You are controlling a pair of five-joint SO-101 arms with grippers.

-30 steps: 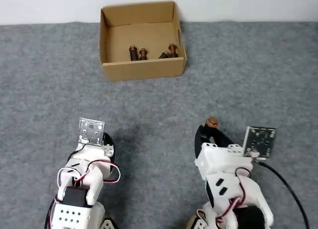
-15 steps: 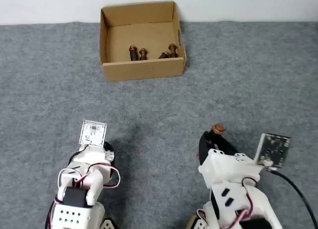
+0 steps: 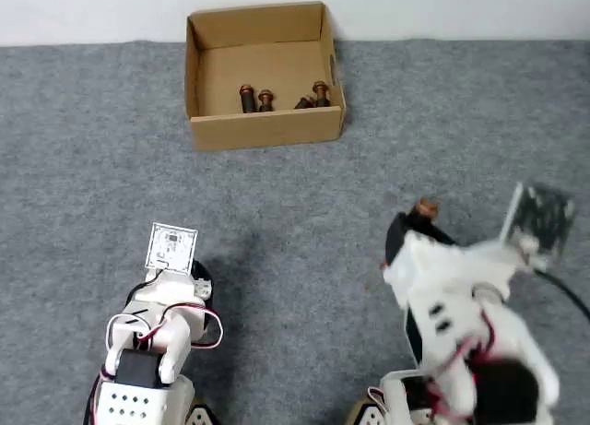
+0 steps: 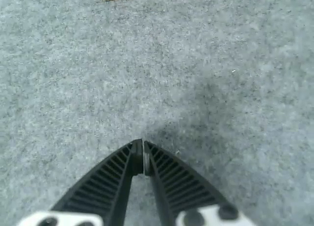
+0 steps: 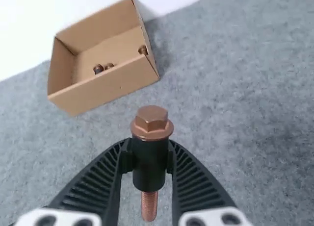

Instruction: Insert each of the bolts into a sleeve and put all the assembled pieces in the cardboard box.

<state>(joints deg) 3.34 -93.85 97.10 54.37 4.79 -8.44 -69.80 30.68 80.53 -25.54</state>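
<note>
One mat (image 3: 92, 213): grey felt that carries everything, running to a white strip at its far edge.
Box (image 3: 263, 130): open-topped cardboard, standing at the mat's far edge, a little left of the middle.
Right gripper (image 5: 148, 155): held above the right part of the mat near its near edge, well apart from the box, and clamped narrow around a black sleeve (image 5: 147, 169).
Left gripper (image 4: 143, 155): low over the left part of the mat toward the near edge, its fingertips pressed together with nothing between them.
Pieces in box (image 3: 265, 99): four copper heads show on the box floor, two left of centre and two by the right wall; each appears to sit in a dark sleeve.
Bolt (image 5: 151, 123): copper, upright through the held sleeve, with the hex head above it and the threaded end poking out below, so this piece is already assembled.
Done: by my reading, four pieces are boxed and a fifth is put together.
Left: carrying the held piece to the box and letting it go inside.
</note>
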